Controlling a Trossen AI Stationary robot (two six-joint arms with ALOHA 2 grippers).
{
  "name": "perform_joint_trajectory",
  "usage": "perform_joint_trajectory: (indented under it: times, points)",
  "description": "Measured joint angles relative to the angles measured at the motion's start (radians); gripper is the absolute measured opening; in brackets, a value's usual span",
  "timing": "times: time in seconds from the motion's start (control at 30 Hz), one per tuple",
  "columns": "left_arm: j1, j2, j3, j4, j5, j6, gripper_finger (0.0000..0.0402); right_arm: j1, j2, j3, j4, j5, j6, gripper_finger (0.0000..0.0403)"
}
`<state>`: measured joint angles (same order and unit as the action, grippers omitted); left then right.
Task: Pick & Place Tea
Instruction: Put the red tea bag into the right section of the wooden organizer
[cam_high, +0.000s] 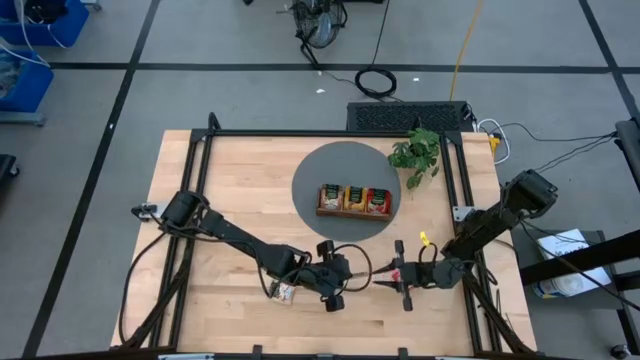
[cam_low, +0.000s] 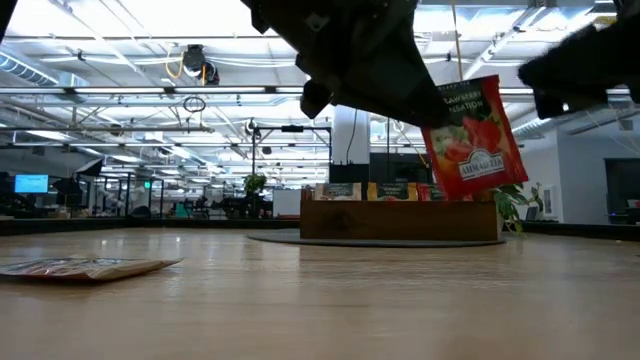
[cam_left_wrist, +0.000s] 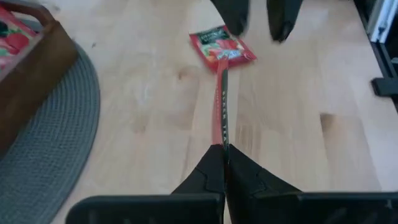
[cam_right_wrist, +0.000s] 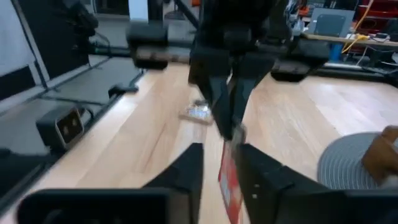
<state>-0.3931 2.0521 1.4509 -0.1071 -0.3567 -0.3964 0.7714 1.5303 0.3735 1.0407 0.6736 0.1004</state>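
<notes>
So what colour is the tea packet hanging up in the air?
Red, with strawberries and a dark label. The low view shows the tea packet best, pinched by the left end effector.

the high view looks straight down on the whole table (cam_high: 250, 200). the low view sits at tabletop height, facing level across toward the tray (cam_low: 400, 215). each wrist view looks close along its own fingers; all four share the red packet (cam_low: 475, 140).
</notes>
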Motion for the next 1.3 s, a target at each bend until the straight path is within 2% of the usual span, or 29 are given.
perform_joint_trajectory:
  times: [0.1, 0.23, 0.33, 0.43, 0.53, 0.7, 0.77, 1.3]
  points:
    - [-0.001, 0.0, 0.0, -0.01, 0.026, -0.002, 0.0001, -0.038, -0.02, 0.061, -0.11, -0.035, 0.032, 0.0126]
    - [0.0, 0.0, 0.0, -0.025, 0.038, -0.002, 0.0001, -0.124, -0.048, 0.247, -0.58, -0.159, 0.143, 0.0176]
    - [0.0, 0.0, 0.0, -0.038, 0.041, -0.006, 0.0001, -0.163, -0.044, 0.39, -0.882, -0.182, 0.165, 0.0199]
    - [0.0, 0.0, 0.0, -0.041, 0.041, -0.008, 0.0001, -0.183, -0.038, 0.479, -0.988, -0.234, 0.118, 0.021]
    - [0.0, 0.0, 0.0, -0.049, 0.041, -0.008, 0.0001, -0.21, -0.034, 0.528, -1.043, -0.339, 0.099, 0.0209]
    - [0.0, 0.0, 0.0, -0.048, 0.036, -0.021, 0.0, -0.267, 0.003, 0.557, -1.092, -0.51, 0.108, 0.0181]
    - [0.0, 0.0, 0.0, -0.048, 0.025, -0.029, 0.0, -0.281, 0.024, 0.557, -1.101, -0.545, 0.108, 0.0164]
    - [-0.002, 0.0, 0.0, -0.05, 0.023, -0.028, 0.0, -0.296, 0.055, 0.557, -1.066, -0.541, 0.041, 0.0005]
